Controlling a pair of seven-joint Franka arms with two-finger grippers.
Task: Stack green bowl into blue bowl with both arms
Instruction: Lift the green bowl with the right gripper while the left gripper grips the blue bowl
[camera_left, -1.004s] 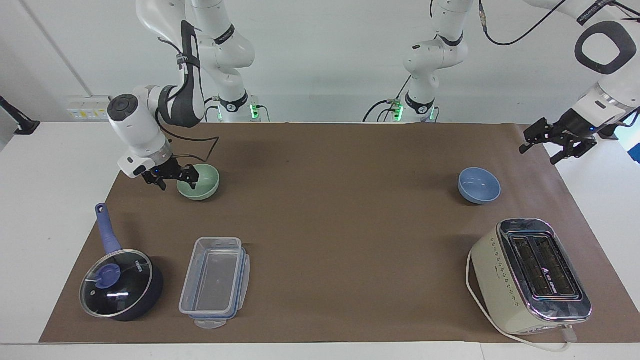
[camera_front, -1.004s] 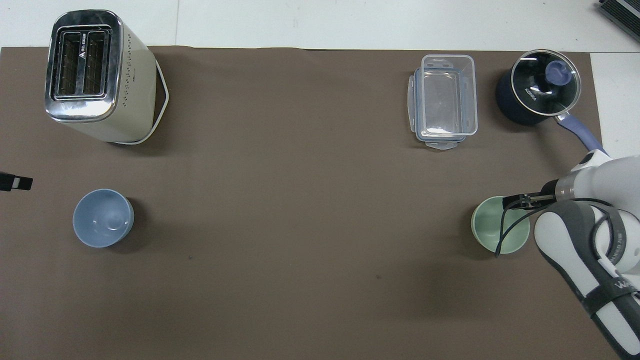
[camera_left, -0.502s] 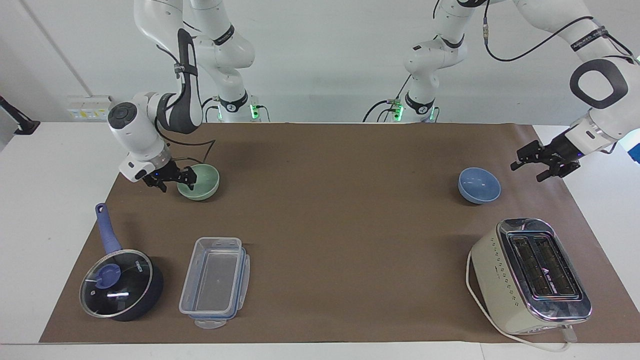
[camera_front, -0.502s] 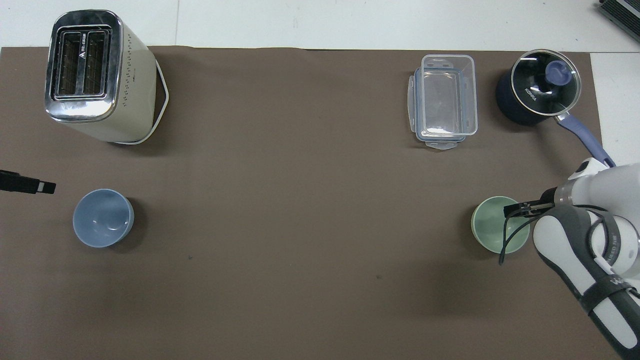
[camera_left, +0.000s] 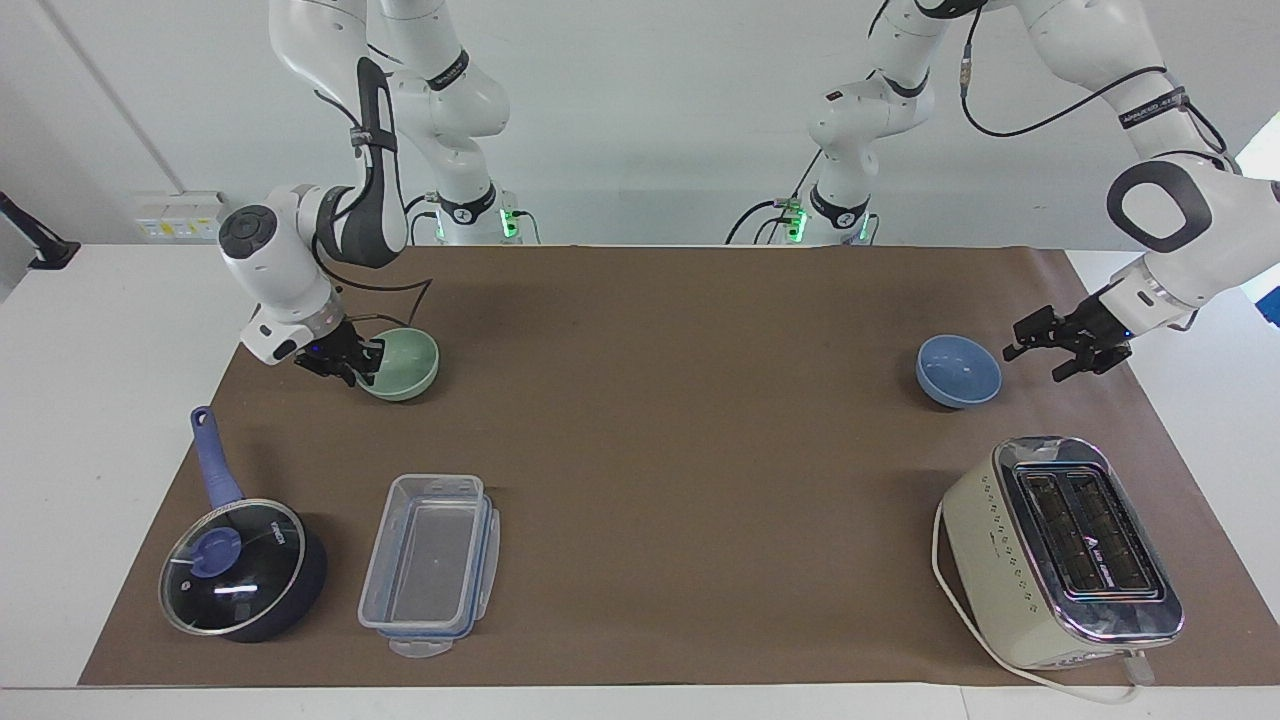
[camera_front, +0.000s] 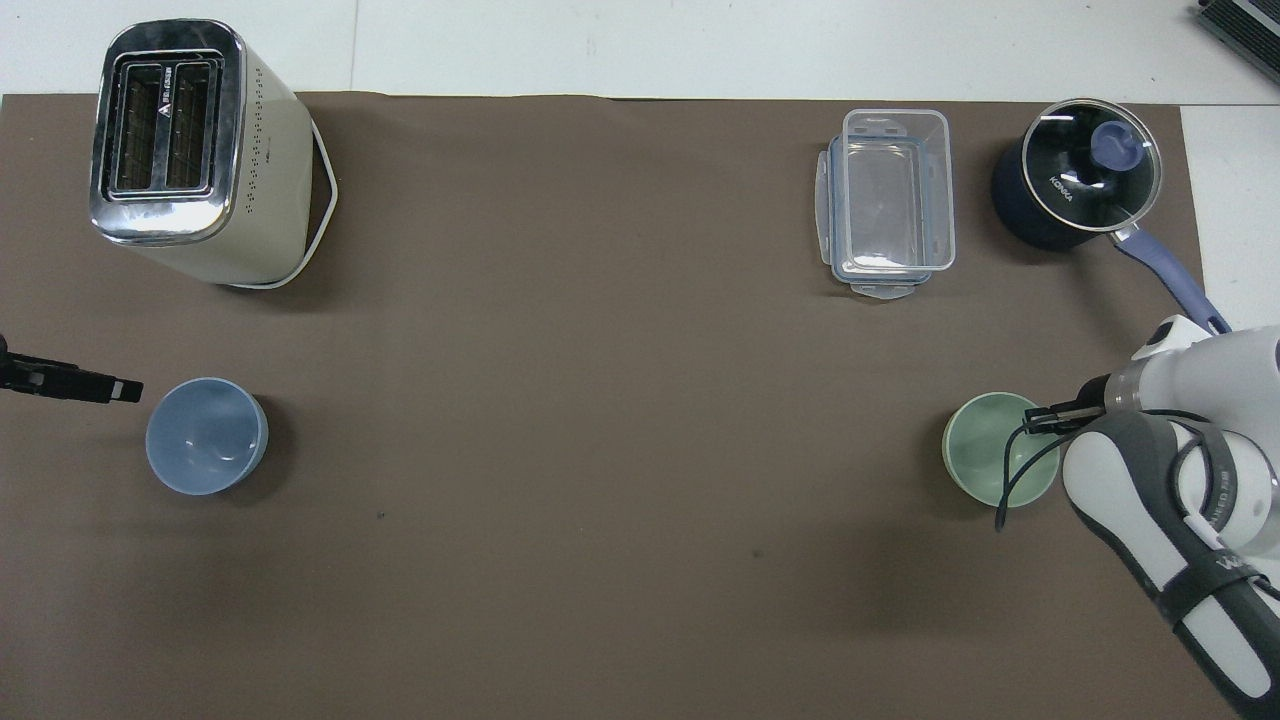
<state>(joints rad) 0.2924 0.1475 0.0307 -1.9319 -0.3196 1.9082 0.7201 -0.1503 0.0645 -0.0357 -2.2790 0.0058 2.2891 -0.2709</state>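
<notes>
A cream two-slot toaster (camera_left: 1060, 555) stands on the brown mat (camera_left: 660, 450) off to one side of the left gripper (camera_left: 1058, 350), whose fingers are spread wide just beside the blue bowl (camera_left: 958, 370), not touching it. The right gripper (camera_left: 358, 368) is closing on the rim of the green bowl (camera_left: 405, 362), which sits on the mat at the right arm's end.

White table (camera_left: 100, 330) under brown mat (camera_left: 660, 400)

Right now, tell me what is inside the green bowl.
The green bowl holds no food or object. One finger of the right gripper reaches over its rim, and the arm's black cable crosses it overhead, covering a strip of the inside.
</notes>
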